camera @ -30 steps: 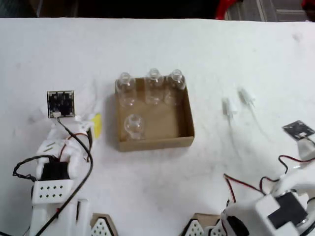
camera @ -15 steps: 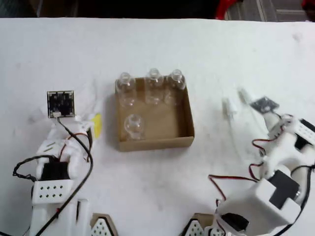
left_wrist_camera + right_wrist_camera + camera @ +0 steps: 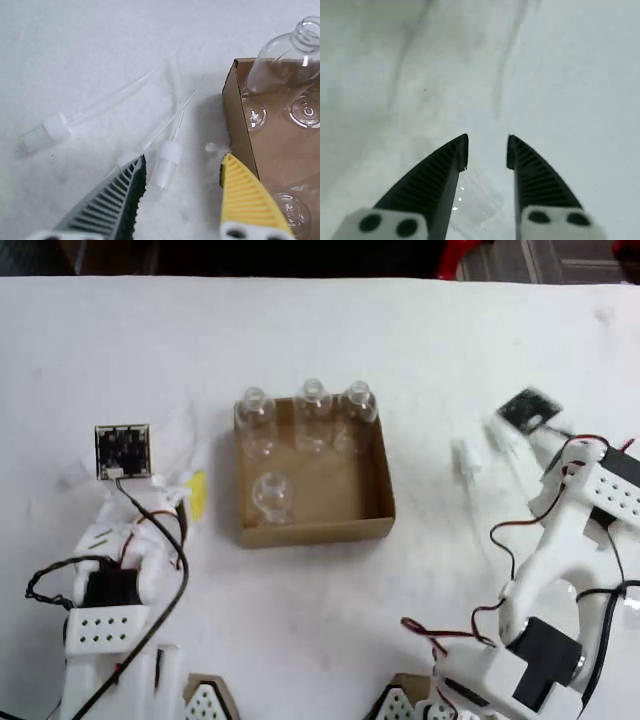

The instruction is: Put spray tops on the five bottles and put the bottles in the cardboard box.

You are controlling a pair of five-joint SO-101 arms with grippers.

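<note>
Right gripper (image 3: 486, 150) narrow, empty; that gap may shove the bottle aside. Left gripper (image 3: 182, 170) wide, straddling a spray top (image 3: 164, 162).

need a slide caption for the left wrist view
Open left gripper framing a spray top beside the cardboard box holding bottles.

Box (image 3: 315, 530) showing brown, bottles (image 3: 313, 405) clear, spray tops (image 3: 466, 458) white; left gripper (image 3: 183, 159) showing ribbed grey and yellow, right gripper (image 3: 487, 145) ribbed black.
</note>
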